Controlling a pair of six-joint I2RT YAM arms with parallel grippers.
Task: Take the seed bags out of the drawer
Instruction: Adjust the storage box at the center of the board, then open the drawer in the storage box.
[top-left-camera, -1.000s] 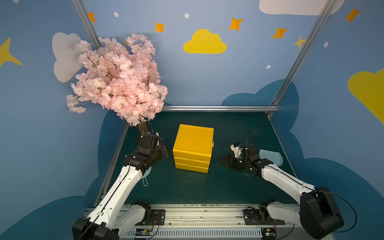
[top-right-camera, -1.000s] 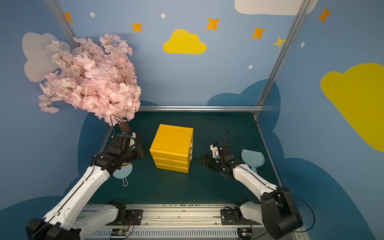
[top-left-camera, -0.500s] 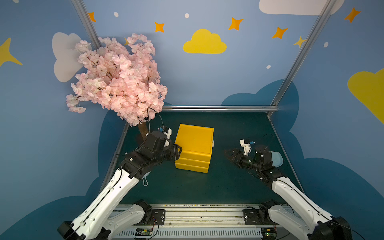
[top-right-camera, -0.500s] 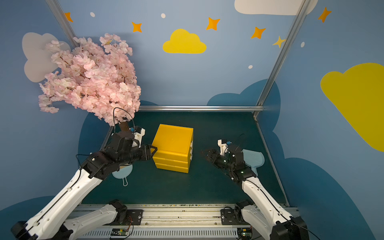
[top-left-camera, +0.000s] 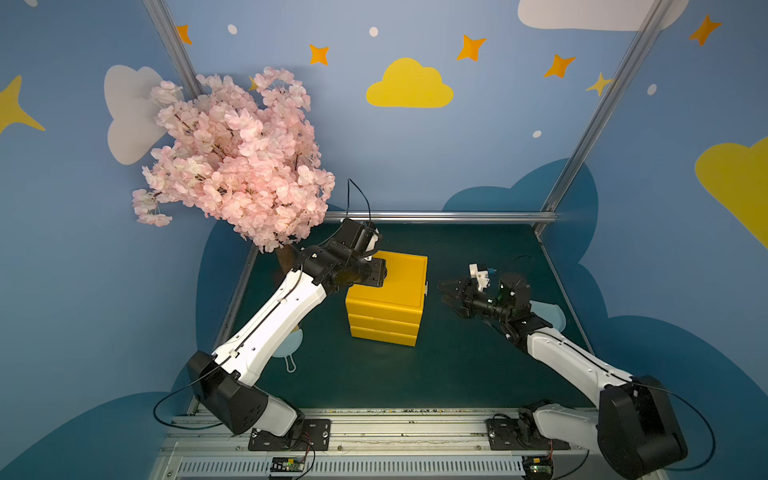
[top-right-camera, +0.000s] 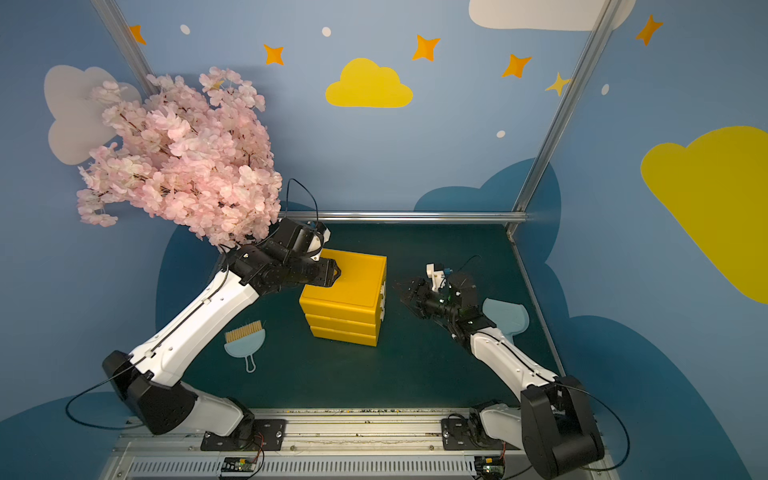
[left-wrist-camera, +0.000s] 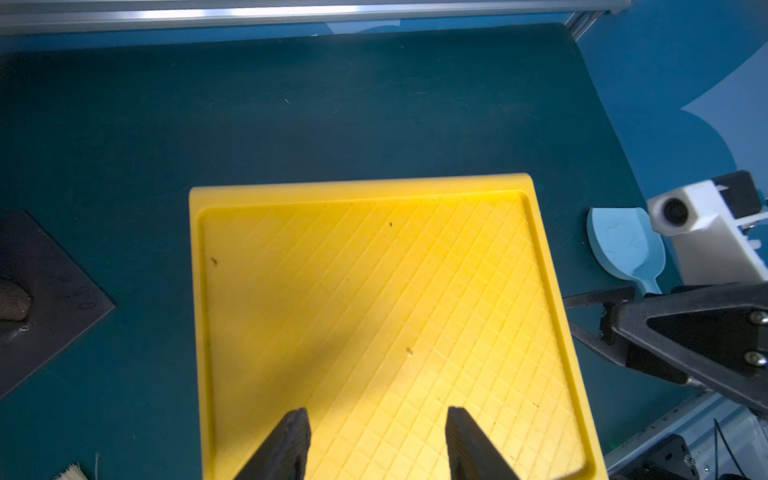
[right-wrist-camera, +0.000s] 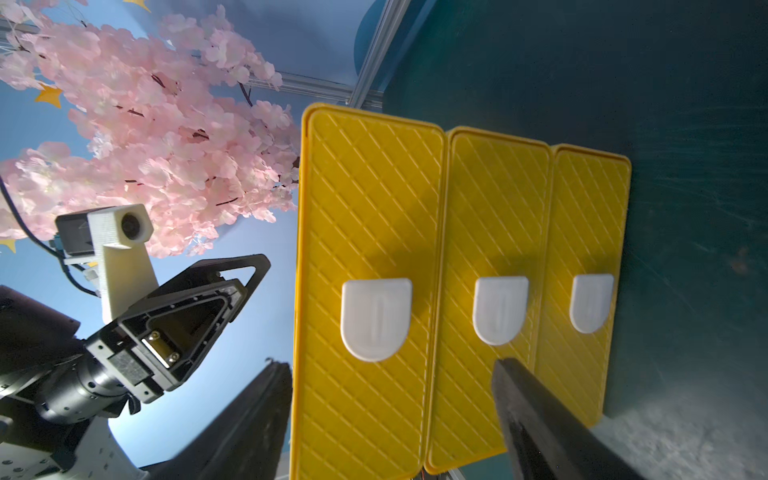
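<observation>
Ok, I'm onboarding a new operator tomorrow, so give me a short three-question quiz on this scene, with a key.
1. True or false: the top drawer of the yellow cabinet is pulled out.
2. Which one is over the cabinet's top? A) left gripper B) right gripper
3. How many white tab handles face the right gripper?

Key:
1. False; all the drawers are shut.
2. A
3. Three
</observation>
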